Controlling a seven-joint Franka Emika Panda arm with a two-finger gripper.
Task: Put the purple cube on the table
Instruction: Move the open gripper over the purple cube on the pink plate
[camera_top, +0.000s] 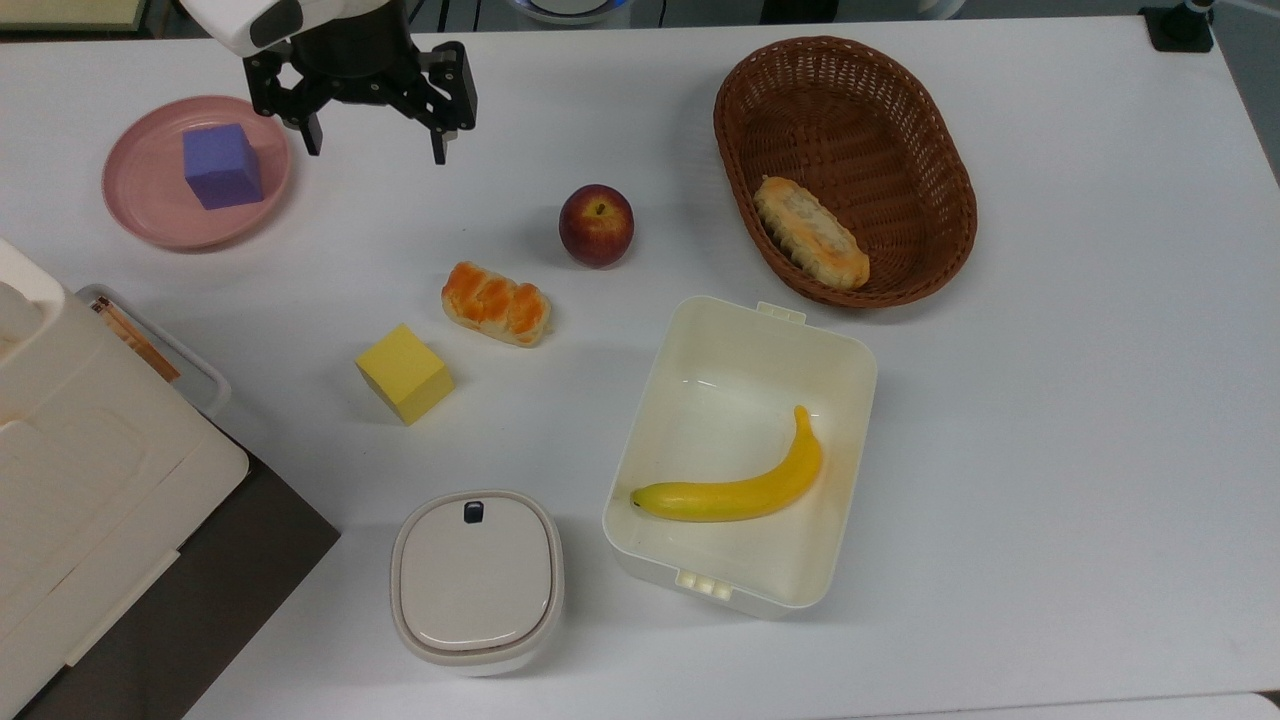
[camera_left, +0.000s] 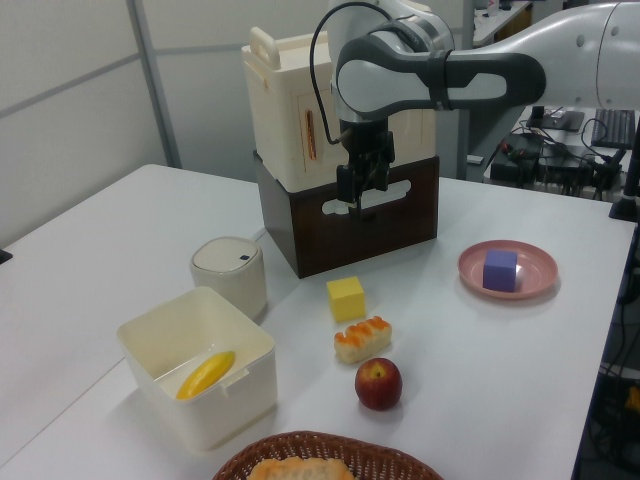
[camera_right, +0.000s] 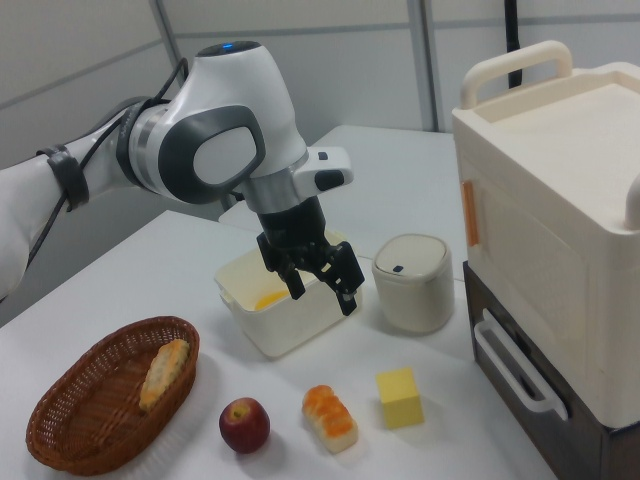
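Purple cube (camera_top: 222, 165) seen resting on pink plate (camera_top: 150, 205), untouched; gripper (camera_top: 375, 140) held spread and empty just beside, above table (camera_top: 1050, 400).

We see bright, even overhead light on the table (camera_top: 1050, 400); shadows are soft and short. Faint glare streaks show inside the bin (camera_top: 700, 385). Focus is decent, with slight softness and grain in both side views.

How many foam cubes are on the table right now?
2: the purple cube sits on the pink plate; the yellow cube rests on the table beside the orange bread.
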